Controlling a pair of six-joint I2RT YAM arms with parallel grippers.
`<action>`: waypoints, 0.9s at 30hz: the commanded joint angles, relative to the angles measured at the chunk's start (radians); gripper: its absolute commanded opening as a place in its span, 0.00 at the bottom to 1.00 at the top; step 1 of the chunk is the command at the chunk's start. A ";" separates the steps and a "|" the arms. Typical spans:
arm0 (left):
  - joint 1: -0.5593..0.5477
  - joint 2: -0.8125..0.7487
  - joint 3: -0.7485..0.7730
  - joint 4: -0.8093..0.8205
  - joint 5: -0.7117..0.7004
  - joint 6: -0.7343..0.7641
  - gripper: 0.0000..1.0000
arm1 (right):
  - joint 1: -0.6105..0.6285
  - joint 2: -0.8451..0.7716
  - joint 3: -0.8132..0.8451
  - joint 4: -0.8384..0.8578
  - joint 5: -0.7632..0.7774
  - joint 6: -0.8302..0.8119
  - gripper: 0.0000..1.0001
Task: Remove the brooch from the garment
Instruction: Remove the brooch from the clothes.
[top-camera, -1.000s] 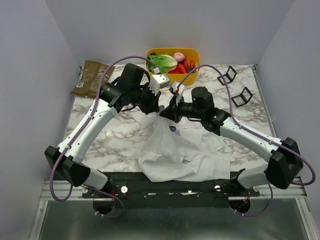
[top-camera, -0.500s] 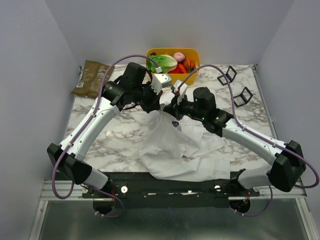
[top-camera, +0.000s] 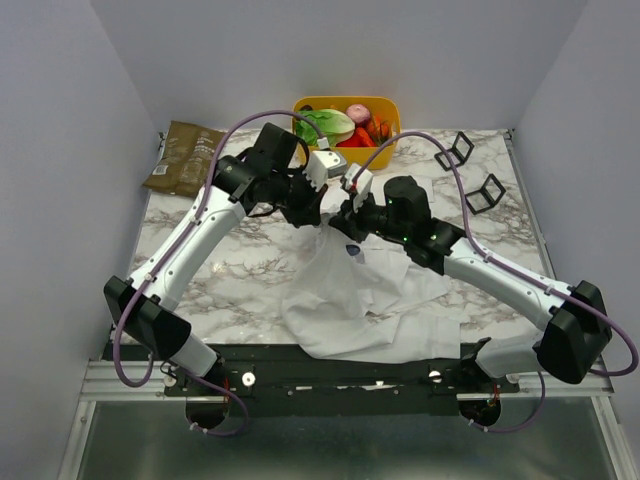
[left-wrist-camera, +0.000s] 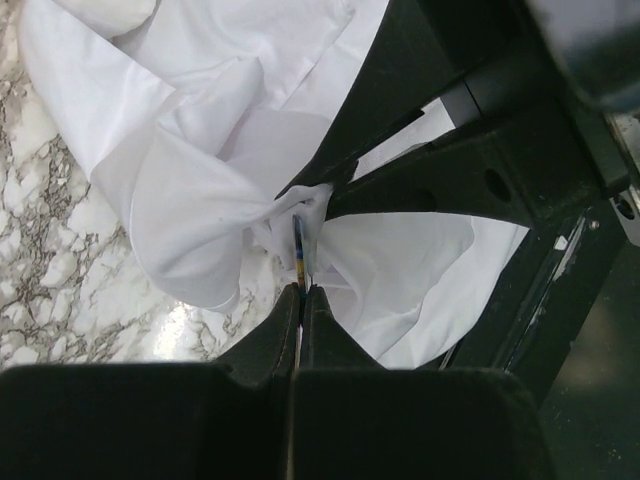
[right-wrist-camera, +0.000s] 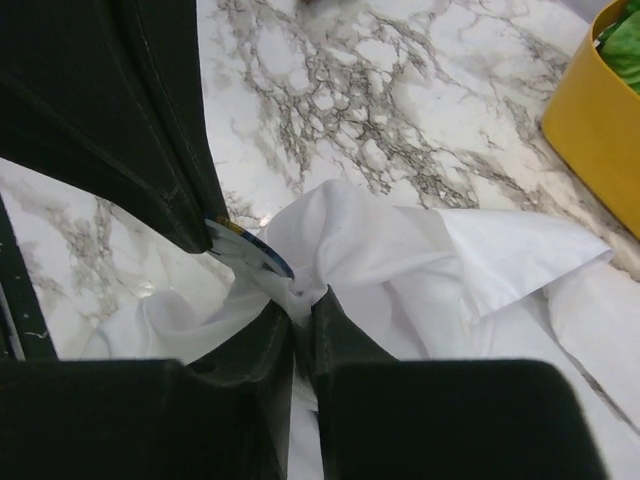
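The garment (top-camera: 370, 300) is a crumpled white shirt on the marble table, with one part drawn up to where both grippers meet. The brooch (right-wrist-camera: 252, 252) is a thin round disc with a blue rim. It shows edge-on in the left wrist view (left-wrist-camera: 299, 245). My left gripper (left-wrist-camera: 301, 288) is shut on the brooch's edge. My right gripper (right-wrist-camera: 303, 300) is shut on a bunch of white cloth right behind the brooch. In the top view the left gripper (top-camera: 325, 210) and the right gripper (top-camera: 341, 219) almost touch above the shirt's far end.
A yellow bin (top-camera: 346, 104) of vegetables stands at the back of the marble table (top-camera: 230, 270). A brown packet (top-camera: 180, 156) lies at the back left. Two black wire stands (top-camera: 455, 150) (top-camera: 485, 192) sit at the back right.
The right gripper has shifted slightly toward the back of the table, and the shirt's raised part has followed it. The left arm's elbow has swung inward.
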 joint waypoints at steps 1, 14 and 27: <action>-0.002 0.022 -0.029 -0.205 -0.001 -0.032 0.00 | -0.032 -0.011 -0.002 0.028 0.113 -0.020 0.27; -0.002 0.019 -0.054 -0.182 0.025 -0.049 0.00 | -0.101 -0.072 -0.026 0.020 -0.361 0.047 0.64; -0.002 0.016 -0.061 -0.168 0.064 -0.049 0.00 | -0.101 0.048 0.024 0.027 -0.567 0.095 0.73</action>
